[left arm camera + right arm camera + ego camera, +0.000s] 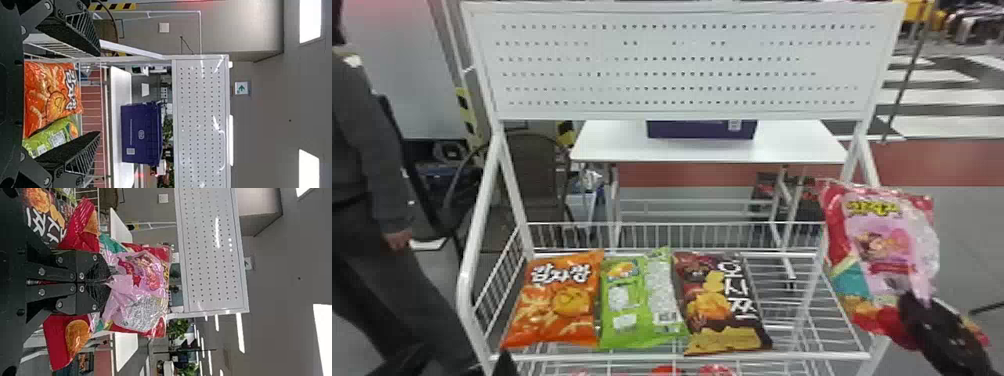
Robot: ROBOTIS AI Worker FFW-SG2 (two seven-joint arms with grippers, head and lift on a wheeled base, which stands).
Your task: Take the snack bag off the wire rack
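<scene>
Clamping its fingers on the pink-and-red snack bag point(887, 245), the right gripper point(914, 305) is holding it beside the wire rack's point(642, 356) right side. The right wrist view is showing the film bunching between the fingertips. The left gripper's point(463, 356) fingers are standing apart. The perforated panel point(682, 65) is partly covering the purple crate point(702, 130) in the head view; the left wrist view is revealing more of its face.

bags point(638, 300) on rack point(812, 356), box point(702, 131) seemingly on table point(614, 144) behind.
</scene>
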